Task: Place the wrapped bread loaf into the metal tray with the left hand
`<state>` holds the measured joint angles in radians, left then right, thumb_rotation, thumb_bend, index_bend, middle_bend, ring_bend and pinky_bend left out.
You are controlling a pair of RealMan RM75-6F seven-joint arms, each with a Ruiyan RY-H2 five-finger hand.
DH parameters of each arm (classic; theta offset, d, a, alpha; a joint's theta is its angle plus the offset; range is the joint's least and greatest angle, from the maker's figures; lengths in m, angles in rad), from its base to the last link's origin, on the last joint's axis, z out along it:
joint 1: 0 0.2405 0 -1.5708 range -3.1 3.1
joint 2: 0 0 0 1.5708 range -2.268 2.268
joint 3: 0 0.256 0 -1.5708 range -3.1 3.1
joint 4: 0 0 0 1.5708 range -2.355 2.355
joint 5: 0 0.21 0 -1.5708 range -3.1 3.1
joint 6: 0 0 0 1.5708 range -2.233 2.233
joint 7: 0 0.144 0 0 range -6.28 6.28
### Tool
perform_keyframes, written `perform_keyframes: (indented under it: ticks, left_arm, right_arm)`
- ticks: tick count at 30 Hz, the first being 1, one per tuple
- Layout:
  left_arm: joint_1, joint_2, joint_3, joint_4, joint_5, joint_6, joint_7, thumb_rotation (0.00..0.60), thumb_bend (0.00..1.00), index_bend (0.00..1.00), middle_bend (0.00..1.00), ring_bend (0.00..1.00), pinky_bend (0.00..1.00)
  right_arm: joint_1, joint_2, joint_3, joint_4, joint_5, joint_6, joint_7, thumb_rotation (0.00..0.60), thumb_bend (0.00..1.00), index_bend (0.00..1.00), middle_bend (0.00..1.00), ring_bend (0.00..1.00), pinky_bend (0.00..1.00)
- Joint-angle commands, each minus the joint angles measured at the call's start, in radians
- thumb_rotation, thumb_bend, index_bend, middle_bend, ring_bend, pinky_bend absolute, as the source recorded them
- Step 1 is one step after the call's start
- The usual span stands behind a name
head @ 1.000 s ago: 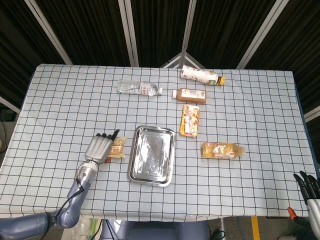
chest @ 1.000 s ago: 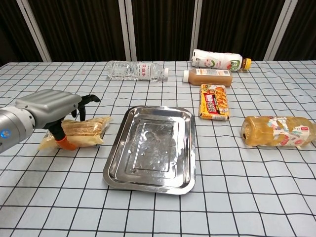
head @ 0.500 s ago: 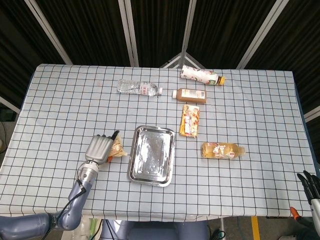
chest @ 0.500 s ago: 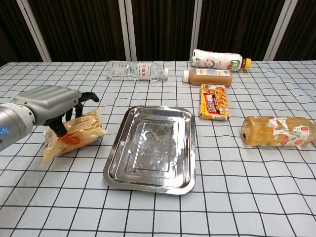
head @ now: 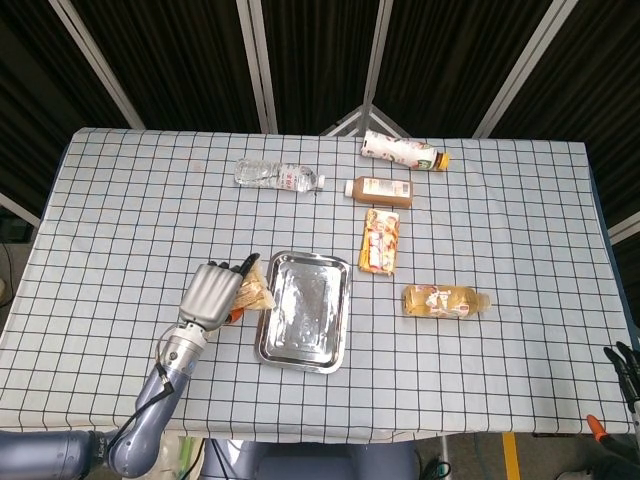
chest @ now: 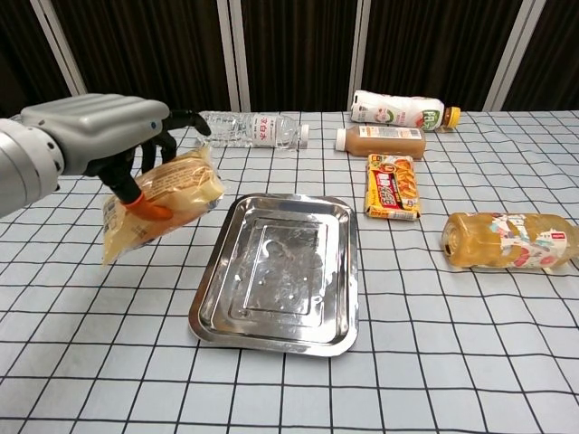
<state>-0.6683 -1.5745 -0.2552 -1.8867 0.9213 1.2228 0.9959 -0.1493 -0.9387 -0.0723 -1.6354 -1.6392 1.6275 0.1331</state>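
Note:
My left hand (chest: 99, 136) (head: 212, 292) grips the wrapped bread loaf (chest: 165, 199) (head: 252, 293), a tan loaf in clear plastic, and holds it tilted in the air just left of the metal tray (chest: 224, 312) (head: 270, 350). The rectangular steel tray lies bare on the checked cloth. Only the dark fingertips of my right hand (head: 627, 364) show at the lower right edge of the head view, too little to tell how they lie.
At the back lie a clear water bottle (chest: 246, 129), a brown drink bottle (chest: 380, 140) and a white bottle (chest: 398, 108). An orange snack pack (chest: 393, 187) lies right of the tray, and a golden drink bottle (chest: 507, 240) further right.
My left hand has lifted the bread loaf off the cloth and carried it up and right, toward the tray's left edge. The right hand has barely moved.

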Motion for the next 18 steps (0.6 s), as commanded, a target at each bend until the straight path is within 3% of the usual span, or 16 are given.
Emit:
perform_keyframes:
  ticks: [1,10,13,18]
  left_arm:
    - [-0.063,-0.047,-0.032,-0.004,-0.070,0.015,0.068,0.600,0.33,0.13,0.51,0.47,0.49]
    - [-0.228,-0.237,-0.067,0.152,-0.153,-0.035,0.128,0.600,0.32,0.15,0.47,0.47,0.49]
    - [-0.281,-0.308,-0.046,0.230,-0.174,-0.052,0.155,0.600,0.31,0.15,0.44,0.46,0.47]
    - [-0.297,-0.297,-0.020,0.188,-0.231,-0.023,0.205,0.600,0.18,0.02,0.25,0.28,0.33]
  right_arm:
    - [0.001,0.005,0.003,0.008,0.002,0.002,0.018,0.600,0.32,0.00,0.00,0.00,0.00]
    - [-0.003,0.009,0.017,0.023,0.029,0.013,0.053,0.600,0.32,0.00,0.00,0.00,0.00]
    - [-0.007,0.001,0.028,0.025,0.043,0.024,0.046,0.600,0.32,0.00,0.00,0.00,0.00]
    - [-0.007,-0.005,0.029,0.020,0.045,0.022,0.026,0.600,0.32,0.00,0.00,0.00,0.00]
